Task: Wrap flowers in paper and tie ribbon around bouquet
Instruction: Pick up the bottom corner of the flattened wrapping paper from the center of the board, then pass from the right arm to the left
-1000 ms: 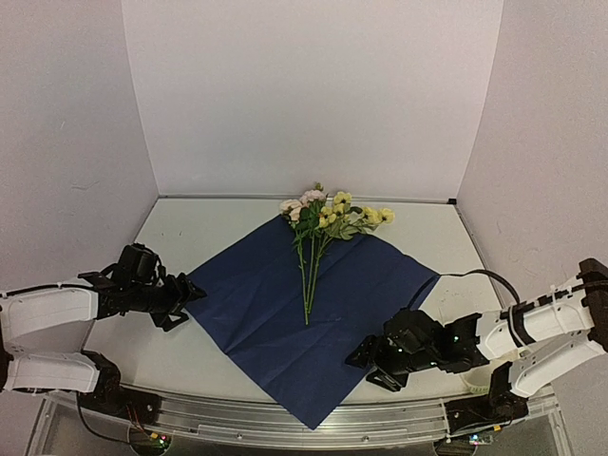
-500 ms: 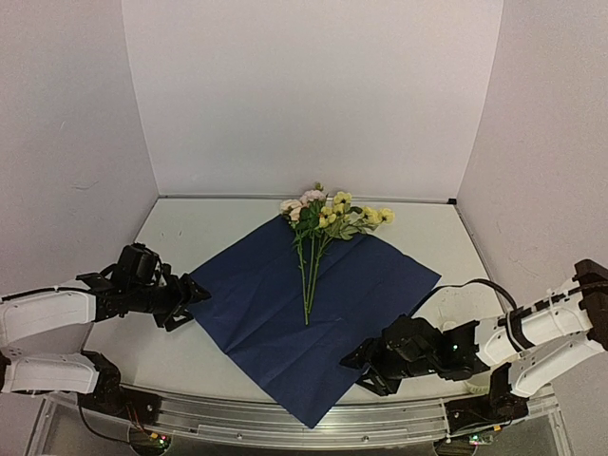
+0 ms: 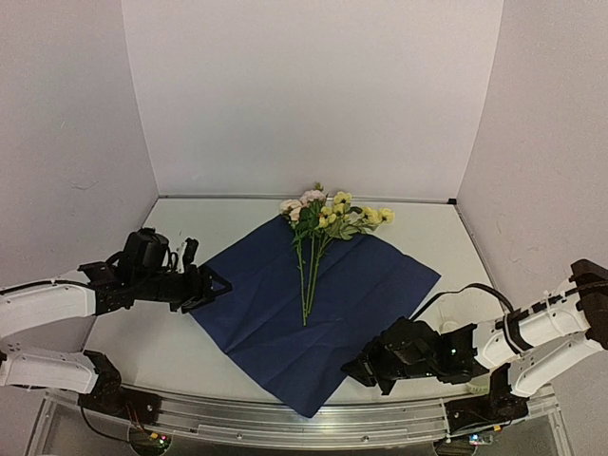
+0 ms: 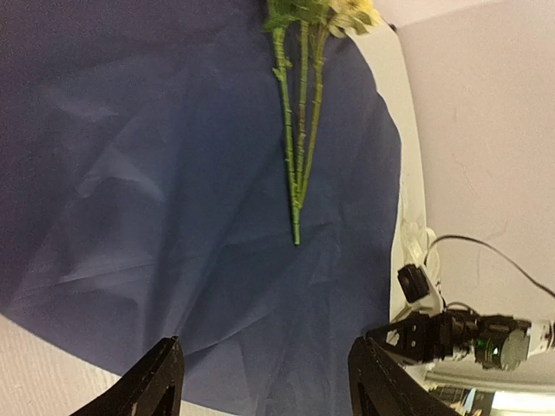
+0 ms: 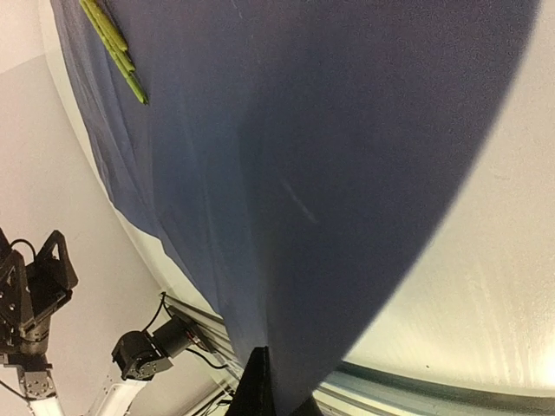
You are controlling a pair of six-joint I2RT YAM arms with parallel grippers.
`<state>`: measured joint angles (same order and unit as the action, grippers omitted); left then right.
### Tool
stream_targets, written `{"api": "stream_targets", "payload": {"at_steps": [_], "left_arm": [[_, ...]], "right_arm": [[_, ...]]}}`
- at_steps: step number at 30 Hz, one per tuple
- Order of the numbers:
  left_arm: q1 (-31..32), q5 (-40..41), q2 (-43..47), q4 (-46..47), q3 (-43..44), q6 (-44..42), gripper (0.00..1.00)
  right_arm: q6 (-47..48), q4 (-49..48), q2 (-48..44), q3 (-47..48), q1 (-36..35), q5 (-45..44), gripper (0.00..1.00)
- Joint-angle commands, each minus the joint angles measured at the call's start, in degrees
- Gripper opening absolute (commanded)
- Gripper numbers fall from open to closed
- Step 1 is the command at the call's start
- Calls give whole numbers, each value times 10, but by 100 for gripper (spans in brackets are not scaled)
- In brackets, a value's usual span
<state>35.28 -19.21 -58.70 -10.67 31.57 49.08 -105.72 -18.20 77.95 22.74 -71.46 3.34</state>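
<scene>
The dark blue paper [image 3: 285, 304] lies spread flat on the table, one corner toward the front rail. The flowers [image 3: 318, 220] rest on it, pink and yellow blossoms at the far corner, green stems [image 4: 295, 165] running toward the middle. My left gripper [image 3: 214, 285] hovers over the paper's left corner, open, its fingertips [image 4: 160, 381] wide apart with only paper [image 4: 173, 173] below them. My right gripper [image 3: 356, 366] is shut on the paper's near right edge [image 5: 329, 173], lifting it slightly. A pale bunched strip [image 4: 416, 243], perhaps the ribbon, lies beyond the right corner. No wrapped bouquet shows.
White walls close in the table on three sides. A metal rail [image 3: 285, 427] runs along the front edge between the arm bases. A black cable [image 3: 465, 290] loops above the right arm. Bare white tabletop [image 3: 190, 228] surrounds the paper.
My left gripper has moved right, from beside the paper to over its left corner. My right gripper has closed on the paper's edge.
</scene>
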Motion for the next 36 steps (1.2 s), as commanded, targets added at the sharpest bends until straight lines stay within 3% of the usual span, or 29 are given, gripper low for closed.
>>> {"api": "stream_targets", "payload": {"at_steps": [1,13,24,36], "left_arm": [[61,21,-16,38,53,-111,65],[306,156,-57,119,86,-337,60],[390,103,-70,133,76,-379,58],[456,157,-144,124,95,-367,58]], "right_arm": [[-56,-19,-12,5,-3,-32,0],[-201,-15,-6,45,6,-75,0],[-236,-10,-1,66,6,-87,0],[-241,-5,-10,63,6,-88,0]]}}
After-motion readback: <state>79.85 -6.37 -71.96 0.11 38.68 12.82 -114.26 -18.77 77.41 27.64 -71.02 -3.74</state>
